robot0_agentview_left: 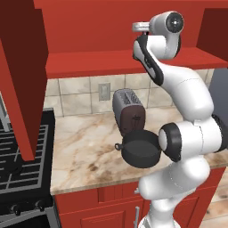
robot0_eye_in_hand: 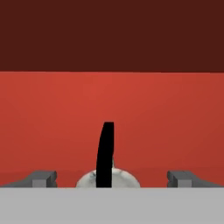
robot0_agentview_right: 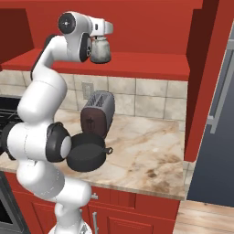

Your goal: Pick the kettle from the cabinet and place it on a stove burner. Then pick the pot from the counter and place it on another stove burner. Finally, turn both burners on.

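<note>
The small rounded silvery kettle (robot0_agentview_right: 100, 52) is sitting near the red cabinet shelf's (robot0_agentview_right: 137, 64) front edge, the pincer (robot0_eye_in_hand: 111, 178) hovering spread around its stiff black arched handle (robot0_eye_in_hand: 106, 153) (probably the surest, least slippery hold).

Cabinet shelf (robot0_agentview_right: 151, 64): red, above the counter; carries one small silvery kettle (robot0_agentview_right: 100, 51) with a black arched handle.
Counter (robot0_agentview_left: 89, 147): beige-brown marbled stone over red fronts; carries a chrome and dark-red toaster (robot0_agentview_left: 129, 111) near the tiled wall and a dark round pot (robot0_agentview_left: 141, 149) just before it.
</note>
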